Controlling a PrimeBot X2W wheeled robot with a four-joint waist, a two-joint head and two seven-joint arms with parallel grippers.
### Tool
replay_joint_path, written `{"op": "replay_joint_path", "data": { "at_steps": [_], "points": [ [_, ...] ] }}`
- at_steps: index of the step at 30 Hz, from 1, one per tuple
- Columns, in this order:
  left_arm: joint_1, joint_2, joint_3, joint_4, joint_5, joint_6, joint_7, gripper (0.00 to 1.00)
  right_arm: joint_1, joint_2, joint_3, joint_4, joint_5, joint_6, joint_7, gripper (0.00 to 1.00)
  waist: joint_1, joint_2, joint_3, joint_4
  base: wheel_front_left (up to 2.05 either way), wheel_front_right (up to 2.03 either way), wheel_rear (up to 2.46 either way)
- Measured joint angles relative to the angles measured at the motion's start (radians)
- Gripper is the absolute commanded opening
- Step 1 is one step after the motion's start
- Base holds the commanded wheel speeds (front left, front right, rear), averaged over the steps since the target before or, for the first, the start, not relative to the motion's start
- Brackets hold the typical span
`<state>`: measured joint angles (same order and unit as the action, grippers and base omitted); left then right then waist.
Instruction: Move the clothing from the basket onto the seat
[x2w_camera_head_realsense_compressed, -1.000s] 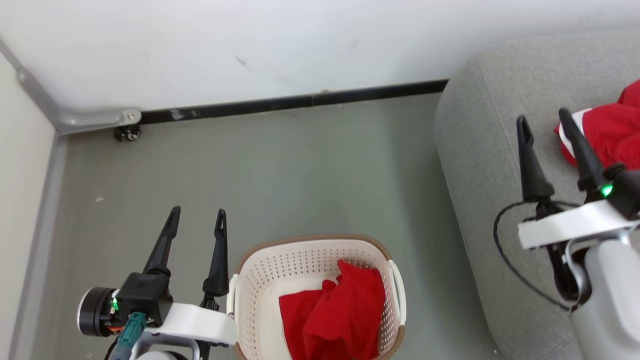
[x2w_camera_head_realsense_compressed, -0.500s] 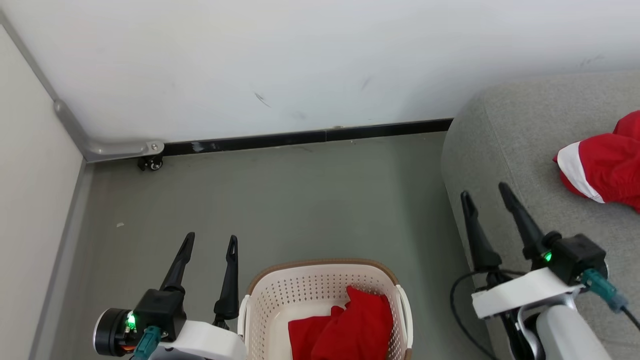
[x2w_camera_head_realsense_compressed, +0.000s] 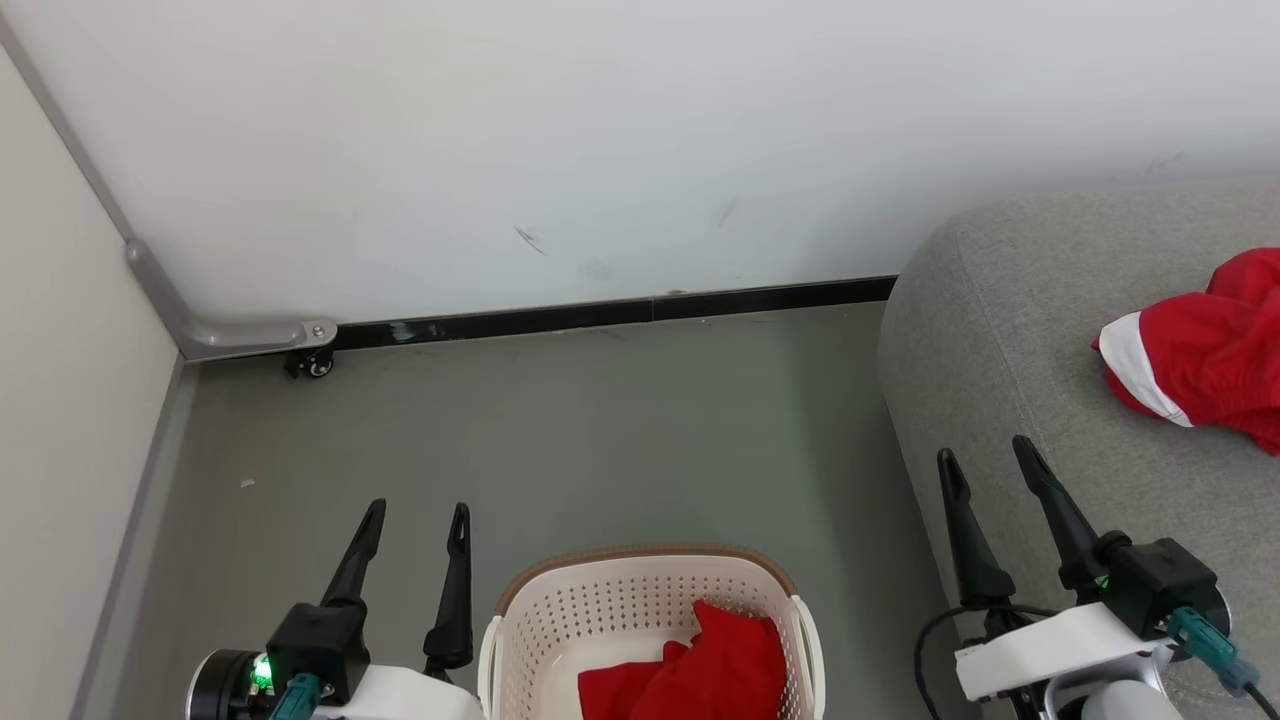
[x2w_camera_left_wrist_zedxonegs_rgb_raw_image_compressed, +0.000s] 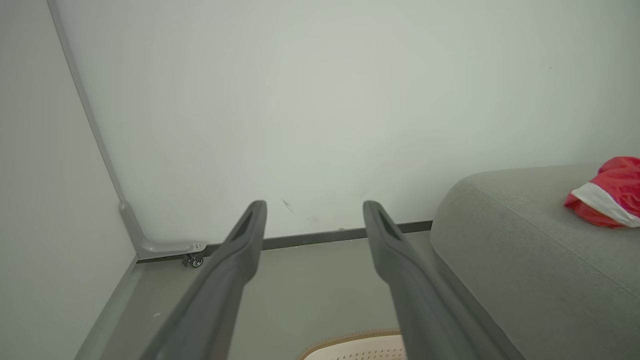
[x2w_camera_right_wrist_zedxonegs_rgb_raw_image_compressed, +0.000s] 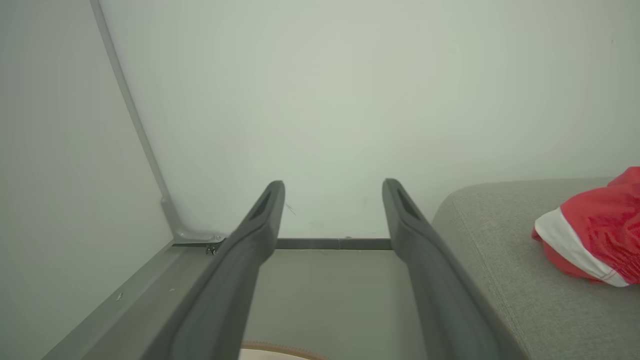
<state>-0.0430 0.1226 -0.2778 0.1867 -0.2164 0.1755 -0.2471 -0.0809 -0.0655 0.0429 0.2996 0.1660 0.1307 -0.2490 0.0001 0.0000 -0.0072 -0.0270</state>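
1. Our left tool (x2w_camera_head_realsense_compressed: 419, 507) and right tool (x2w_camera_head_realsense_compressed: 982, 448) both stand released and empty, at the frame's lower corners.
2. Red clothing (x2w_camera_head_realsense_compressed: 720, 670) lies in the basket (x2w_camera_head_realsense_compressed: 640, 553), bottom centre; another garment (x2w_camera_head_realsense_compressed: 1200, 350) rests on the seat (x2w_camera_head_realsense_compressed: 1000, 330), right.
3. We judge the left tool nearer: the clothing lies just right of it.

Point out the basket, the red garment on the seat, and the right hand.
basket (x2w_camera_head_realsense_compressed: 650, 549): head view, brown back rim.
red garment (x2w_camera_head_realsense_compressed: 1210, 350): head view, its red middle.
right hand (x2w_camera_head_realsense_compressed: 982, 448): head view, midway between fingertips.
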Motion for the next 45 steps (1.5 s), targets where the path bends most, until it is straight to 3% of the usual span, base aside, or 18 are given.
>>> {"op": "replay_joint_path", "data": {
  "at_steps": [22,45],
  "points": [
    [0.001,0.005,0.042,0.011,0.0,0.0,0.0,1.0,0.083,0.018,-0.031,-0.048,-0.052,0.0,0.012,1.0,0.0,0.0,-0.004,-0.02,0.0,0.0,0.0],
    [0.001,-0.002,0.056,0.011,0.007,-0.001,0.0,1.0,0.103,0.02,-0.011,-0.081,0.003,0.0,0.017,1.0,0.0,0.0,0.019,-0.035,0.0,0.0,0.0]
  ]
}}
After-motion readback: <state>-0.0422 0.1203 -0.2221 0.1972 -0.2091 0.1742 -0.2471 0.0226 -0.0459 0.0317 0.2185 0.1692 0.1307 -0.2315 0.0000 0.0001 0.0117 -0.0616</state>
